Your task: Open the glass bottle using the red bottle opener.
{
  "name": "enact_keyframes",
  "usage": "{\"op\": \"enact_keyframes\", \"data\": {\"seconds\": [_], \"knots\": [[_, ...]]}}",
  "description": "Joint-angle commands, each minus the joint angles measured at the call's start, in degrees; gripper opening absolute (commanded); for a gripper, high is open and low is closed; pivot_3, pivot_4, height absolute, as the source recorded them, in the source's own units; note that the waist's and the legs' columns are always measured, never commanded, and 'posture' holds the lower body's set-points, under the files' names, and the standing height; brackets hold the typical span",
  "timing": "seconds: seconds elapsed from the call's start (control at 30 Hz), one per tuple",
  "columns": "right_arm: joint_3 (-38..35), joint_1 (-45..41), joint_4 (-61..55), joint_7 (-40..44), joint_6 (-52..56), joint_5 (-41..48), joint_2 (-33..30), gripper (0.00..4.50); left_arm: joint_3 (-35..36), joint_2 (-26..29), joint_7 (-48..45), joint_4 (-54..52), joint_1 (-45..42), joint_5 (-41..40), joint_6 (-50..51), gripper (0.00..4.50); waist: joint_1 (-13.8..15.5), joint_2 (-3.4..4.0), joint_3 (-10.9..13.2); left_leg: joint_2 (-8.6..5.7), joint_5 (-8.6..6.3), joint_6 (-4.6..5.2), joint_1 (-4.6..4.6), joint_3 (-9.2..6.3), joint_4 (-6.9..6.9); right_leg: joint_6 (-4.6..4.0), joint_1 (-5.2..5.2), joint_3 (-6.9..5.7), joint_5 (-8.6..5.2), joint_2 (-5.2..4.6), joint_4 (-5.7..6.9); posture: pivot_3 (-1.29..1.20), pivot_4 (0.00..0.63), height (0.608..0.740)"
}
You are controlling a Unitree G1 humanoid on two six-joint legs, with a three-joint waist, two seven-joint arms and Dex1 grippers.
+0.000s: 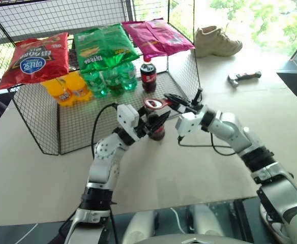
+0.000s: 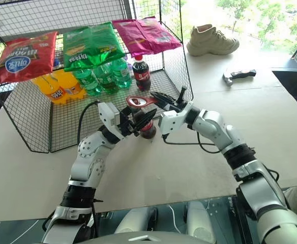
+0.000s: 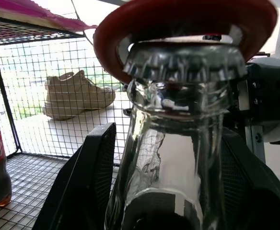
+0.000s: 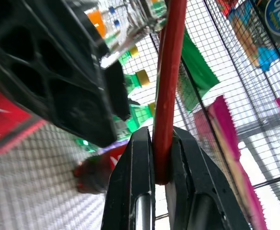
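Observation:
The glass bottle (image 1: 156,131), clear with dark liquid, stands in the middle of the table, just in front of the wire rack. My left gripper (image 1: 157,122) is shut on its body, one black finger (image 3: 85,184) on each side of the neck. The red bottle opener (image 1: 153,104) lies level above it, and its oval ring (image 3: 130,28) sits over the crimped metal cap (image 3: 185,64). My right gripper (image 4: 161,146) is shut on the opener's slim handle (image 4: 169,81), reaching in from the right (image 1: 173,100).
A wire-mesh rack (image 1: 34,114) stands behind the bottle, with snack bags on top and soda bottles inside. A plastic cola bottle (image 1: 148,74) is at its right end. A beige shoe (image 1: 217,41) and a grey-black tool (image 1: 244,77) lie at the far right.

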Motion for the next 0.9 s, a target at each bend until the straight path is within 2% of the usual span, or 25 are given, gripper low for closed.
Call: {"op": "enact_keyframes", "data": {"seconds": [0.03, 0.43, 0.67, 0.9], "knots": [[0.32, -2.80, 0.18, -1.49, -2.56, -2.26, -0.95, 0.00, -1.65, -0.61, -0.08, 0.87, -0.56, 0.81, -0.02, 2.20, 0.03, -0.01, 0.01, 0.00, 0.00, 0.00, -0.01, 0.00, -0.01, 0.00, -0.01, 0.00, 0.00, 0.00, 0.00, 0.00, 0.150, 0.740], [-2.28, -8.47, -1.28, -6.52, -4.83, -5.94, -3.47, 0.00, -2.04, -1.10, -0.32, 2.16, -0.75, 1.02, -0.63, 2.20, 0.19, -0.04, 0.10, -0.03, 0.00, 0.00, -0.10, -0.01, -0.01, 0.00, -0.03, -0.03, 0.00, -0.06, -0.07, 0.00, 0.150, 0.740], [-2.35, -12.34, 1.39, -11.32, -6.08, -11.13, -6.16, 0.00, -2.34, -1.17, -0.53, 2.34, -0.71, 0.96, -0.61, 2.20, 0.25, -0.01, 0.15, -0.06, 0.01, -0.01, -0.20, -0.02, -0.01, 0.01, -0.14, -0.04, 0.01, -0.10, -0.06, 0.00, 0.150, 0.740], [-2.10, -15.88, 3.18, -17.11, -7.05, -12.75, -8.06, 0.00, -2.25, -1.02, -0.59, 2.47, -0.72, 1.01, -0.43, 2.20, 0.25, -0.02, 0.15, -0.07, 0.01, -0.01, -0.19, -0.02, -0.01, 0.00, -0.12, -0.06, 0.00, -0.11, -0.06, 0.00, 0.150, 0.740]]}}
